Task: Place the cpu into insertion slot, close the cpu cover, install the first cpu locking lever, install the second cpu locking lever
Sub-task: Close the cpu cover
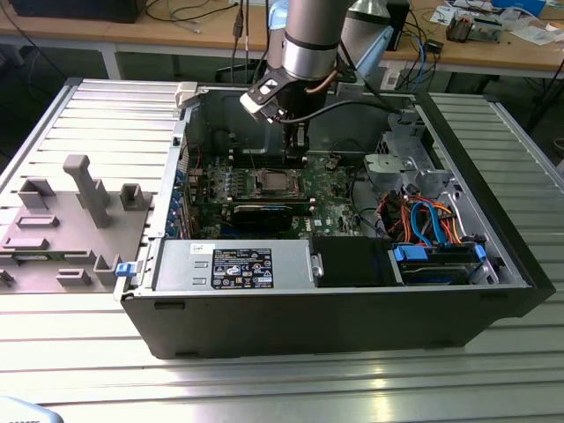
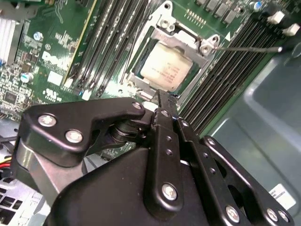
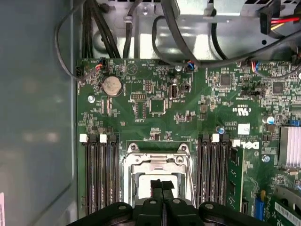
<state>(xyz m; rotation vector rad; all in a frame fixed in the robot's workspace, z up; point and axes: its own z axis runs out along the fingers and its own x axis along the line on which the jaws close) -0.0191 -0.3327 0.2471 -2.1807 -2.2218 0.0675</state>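
My hand (image 1: 298, 157) hangs inside the case (image 1: 335, 308), just above centre in the exterior view, close over the slot (image 1: 269, 183) on the green board (image 3: 155, 108). Its fingers (image 3: 156, 188) are pressed together with nothing between them.

The cpu (image 2: 167, 68) lies flat in the slot. Its pale metal top shows through the open middle of the cover (image 2: 183, 40), which looks folded down around it. In the second wrist view a thin lever (image 2: 249, 48) sticks out sideways from a corner of the slot, seemingly unlatched. I cannot tell how the other lever stands.

I judge the cpu light, stiff, smooth on top and delicate underneath, so it is best held by opposite edges. The cover seems thin, springy sheet. The lever looks like a slim, stiff wire, best caught near its free end.
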